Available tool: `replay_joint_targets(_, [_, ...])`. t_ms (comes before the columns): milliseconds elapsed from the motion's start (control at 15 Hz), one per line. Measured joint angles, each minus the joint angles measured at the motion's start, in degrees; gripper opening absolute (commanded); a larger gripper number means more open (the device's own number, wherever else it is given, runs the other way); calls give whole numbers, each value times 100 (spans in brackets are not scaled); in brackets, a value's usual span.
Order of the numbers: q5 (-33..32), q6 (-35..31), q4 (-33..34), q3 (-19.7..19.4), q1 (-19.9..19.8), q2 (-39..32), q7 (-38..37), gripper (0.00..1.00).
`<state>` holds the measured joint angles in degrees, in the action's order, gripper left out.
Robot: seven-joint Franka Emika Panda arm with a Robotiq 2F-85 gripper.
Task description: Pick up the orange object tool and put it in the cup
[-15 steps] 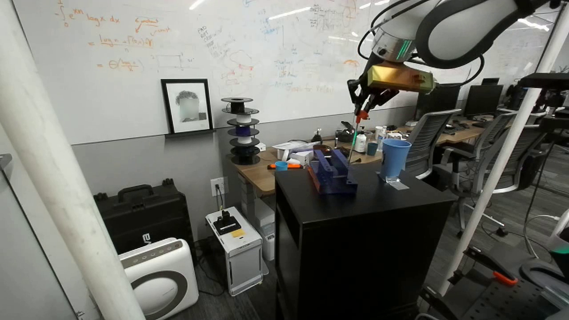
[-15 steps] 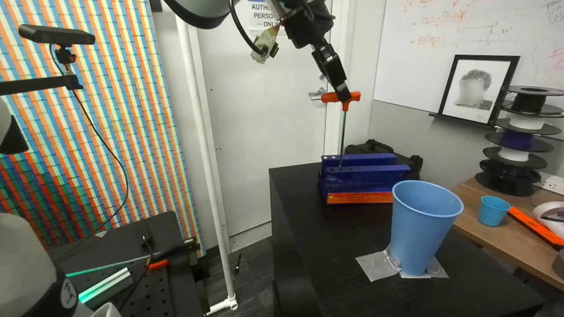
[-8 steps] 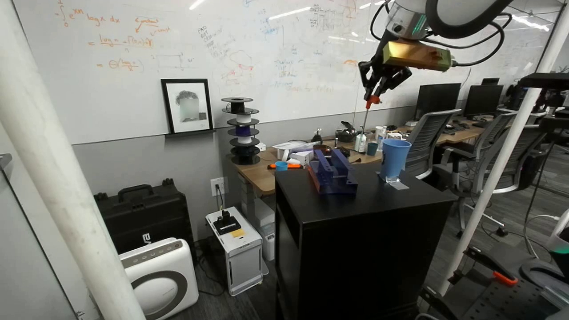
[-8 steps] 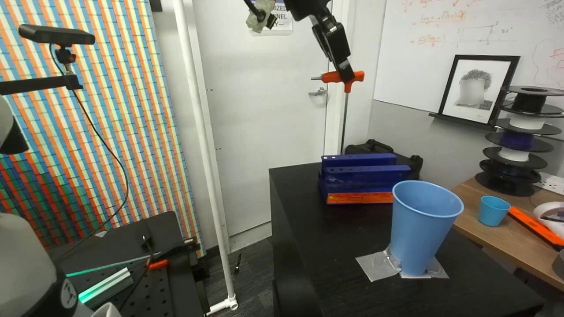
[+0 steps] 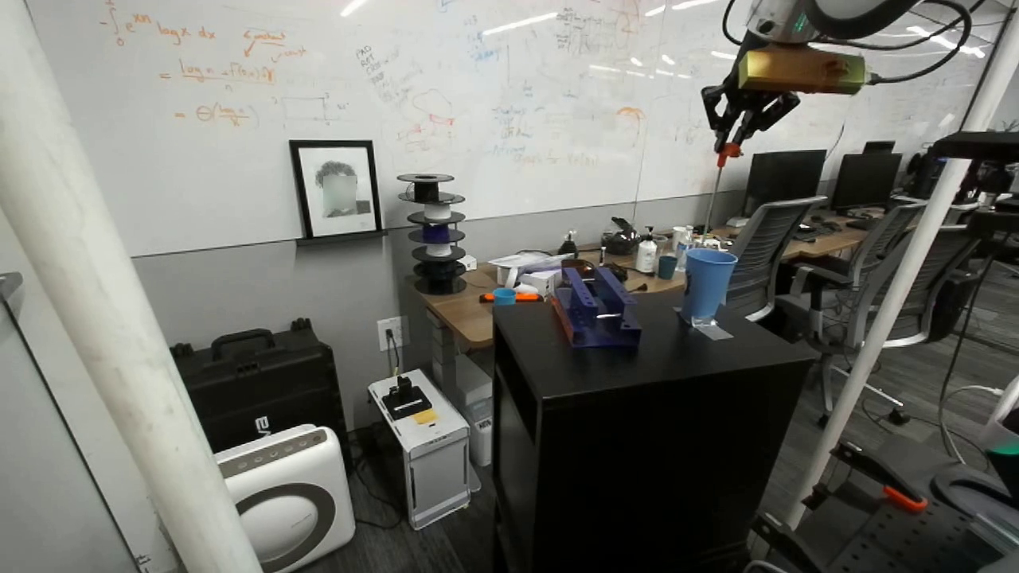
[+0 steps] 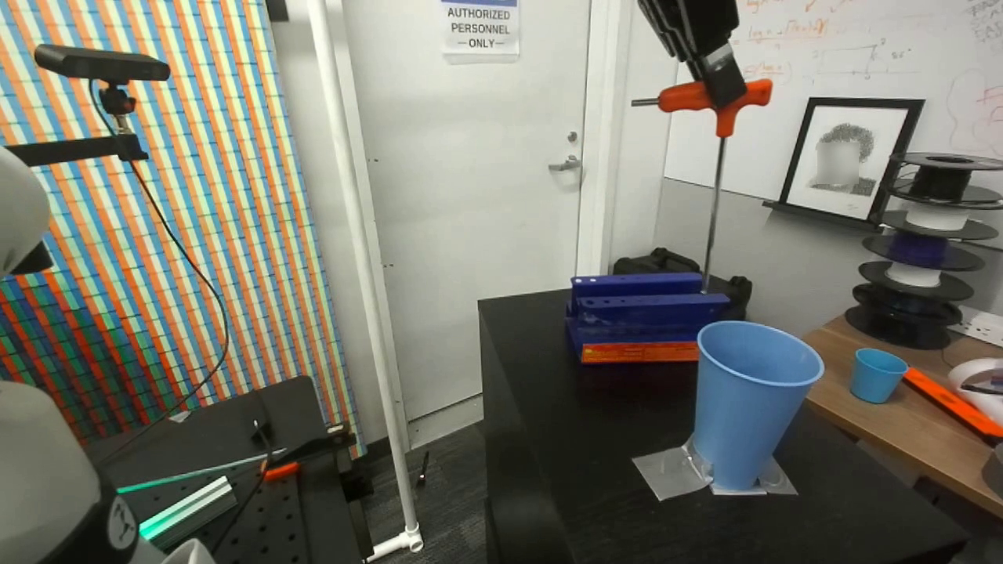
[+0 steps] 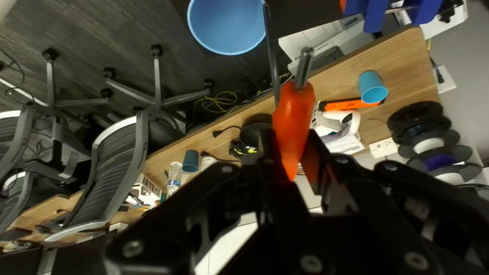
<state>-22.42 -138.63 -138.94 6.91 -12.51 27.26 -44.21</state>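
Observation:
The orange tool is a T-handle point(image 6: 727, 119) with a long thin metal shaft hanging down and a short metal stub at one handle end. My gripper point(image 5: 729, 145) is shut on the handle and holds the tool in the air. The handle also shows between the fingers in the wrist view point(image 7: 294, 110). The tall light blue cup point(image 6: 748, 423) stands upright on the black cabinet, and it shows in the other views point(image 5: 707, 282) point(image 7: 229, 25). In an exterior view the shaft's lower end appears just above the cup's rim. In the wrist view the shaft passes beside the rim.
A dark blue tray with two raised rails point(image 5: 597, 314) sits on the black cabinet point(image 5: 669, 358) beside the cup. Grey tape point(image 6: 666, 474) lies round the cup's base. A wooden desk point(image 6: 854, 419) with a small blue cup point(image 6: 878, 376) and spools point(image 6: 928, 251) stands behind.
The gripper has risen and carried the tool away from the blue tray, towards the cup's side. The shaft has come up out of the tray. The cup and tray have not moved.

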Motion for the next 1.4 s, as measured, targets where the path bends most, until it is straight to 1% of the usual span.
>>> replay_joint_targets(333, [-283,-86,96,-60,-325,-356,-18,9])
replay_joint_targets(467, [-432,-354,118,-70,-390,-619,-55,10])
replay_joint_targets(667, [-433,-733,158,-105,-395,-1102,-55,11])
replay_joint_targets(733, [-433,-812,167,-111,-389,-1266,-55,44])
replay_joint_targets(800, [-419,-877,172,-124,-371,-1419,-55,47])
replay_joint_targets(933, [-287,-971,180,-202,-274,-1677,-7,61])
replay_joint_targets(1000, [-119,-1011,194,-265,-189,-1752,86,68])
replay_joint_targets(1133, [393,-1049,243,-389,22,-1734,477,84])
replay_joint_targets(1267, [1049,-995,324,-485,265,-1538,1061,98])
replay_joint_targets(1333, [1493,-860,370,-535,417,-1387,1467,100])
replay_joint_targets(1400, [1966,-659,412,-590,577,-1218,1883,89])
